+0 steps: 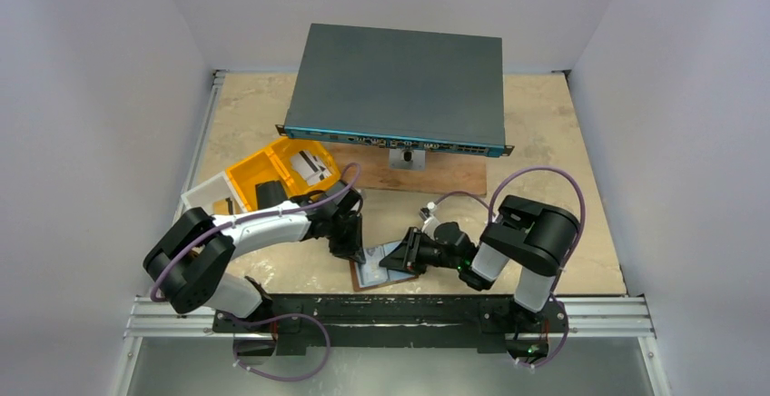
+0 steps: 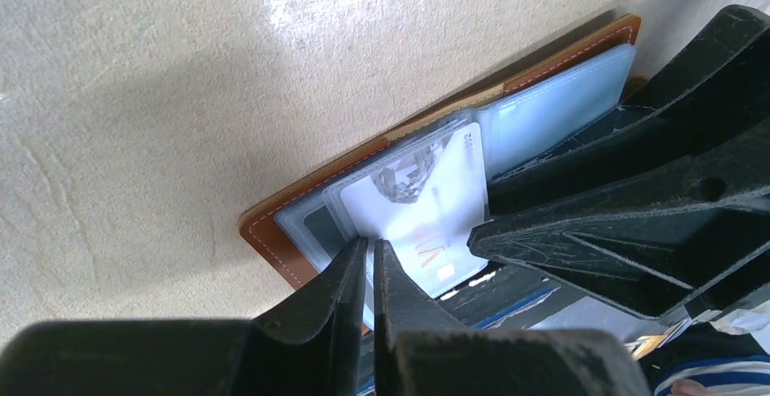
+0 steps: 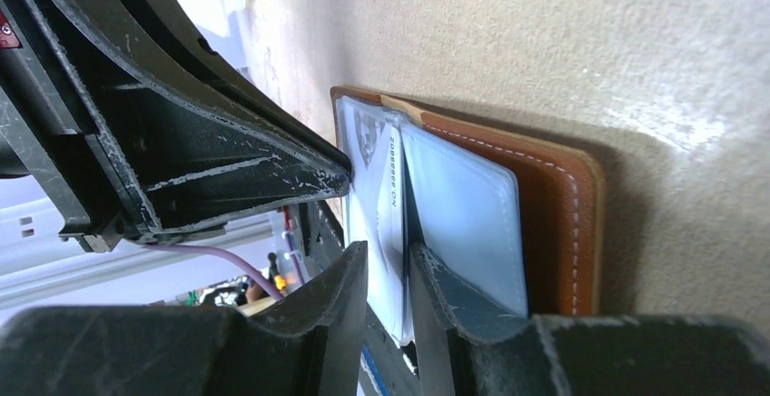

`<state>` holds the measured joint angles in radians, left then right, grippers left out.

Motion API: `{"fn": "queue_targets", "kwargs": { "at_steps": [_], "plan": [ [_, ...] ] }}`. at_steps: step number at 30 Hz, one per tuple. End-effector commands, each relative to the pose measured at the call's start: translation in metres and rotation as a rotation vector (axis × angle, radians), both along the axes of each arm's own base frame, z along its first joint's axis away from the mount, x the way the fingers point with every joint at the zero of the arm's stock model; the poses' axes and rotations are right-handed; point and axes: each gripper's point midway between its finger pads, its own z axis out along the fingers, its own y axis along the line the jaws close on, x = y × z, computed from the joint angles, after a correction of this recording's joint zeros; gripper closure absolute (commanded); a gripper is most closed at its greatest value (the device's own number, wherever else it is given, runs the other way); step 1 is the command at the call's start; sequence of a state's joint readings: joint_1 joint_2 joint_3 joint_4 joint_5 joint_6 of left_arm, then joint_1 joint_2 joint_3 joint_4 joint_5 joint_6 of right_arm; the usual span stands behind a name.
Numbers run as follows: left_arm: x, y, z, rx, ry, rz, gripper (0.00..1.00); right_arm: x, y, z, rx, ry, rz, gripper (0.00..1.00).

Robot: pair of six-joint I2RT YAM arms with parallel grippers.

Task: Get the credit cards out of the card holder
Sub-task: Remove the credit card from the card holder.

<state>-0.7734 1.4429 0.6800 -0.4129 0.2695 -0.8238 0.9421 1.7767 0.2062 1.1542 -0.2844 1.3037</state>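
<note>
The card holder (image 1: 380, 275) lies open on the table near the front edge, brown leather (image 2: 272, 240) with pale clear pockets. A white credit card (image 2: 418, 205) sticks partly out of a pocket. My left gripper (image 2: 370, 249) comes in from the left and is shut on the pale pocket edge beside the card. My right gripper (image 3: 387, 264) comes in from the right. Its jaws stand narrowly apart on either side of the white card's (image 3: 381, 187) edge, with a dark slit between card and one finger. In the top view both grippers (image 1: 350, 249) (image 1: 406, 255) meet over the holder.
A yellow tray (image 1: 250, 178) holding pale cards (image 1: 310, 167) stands at the back left, with a white box (image 1: 204, 198) beside it. A large grey network switch (image 1: 399, 87) sits at the back on a wooden board (image 1: 440, 176). The metal rail (image 1: 390, 314) runs along the table's front.
</note>
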Motion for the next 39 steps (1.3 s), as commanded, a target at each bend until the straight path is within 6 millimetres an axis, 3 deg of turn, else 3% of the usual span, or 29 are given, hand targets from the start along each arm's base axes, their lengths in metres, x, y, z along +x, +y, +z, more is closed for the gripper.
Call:
{"fn": "queue_targets", "kwargs": {
  "at_steps": [1,9,39],
  "plan": [
    [-0.008,-0.003,-0.021,0.036,0.009,-0.020,0.93,-0.010,-0.010,-0.019,-0.037,0.055,-0.007,0.76],
    [-0.012,0.008,-0.030,0.078,0.022,-0.004,1.00,-0.010,-0.015,-0.016,0.000,0.061,-0.031,0.77],
    [-0.013,0.034,-0.038,0.172,0.030,0.048,1.00,-0.011,-0.036,-0.007,0.114,0.093,-0.120,0.78]
  ]
}}
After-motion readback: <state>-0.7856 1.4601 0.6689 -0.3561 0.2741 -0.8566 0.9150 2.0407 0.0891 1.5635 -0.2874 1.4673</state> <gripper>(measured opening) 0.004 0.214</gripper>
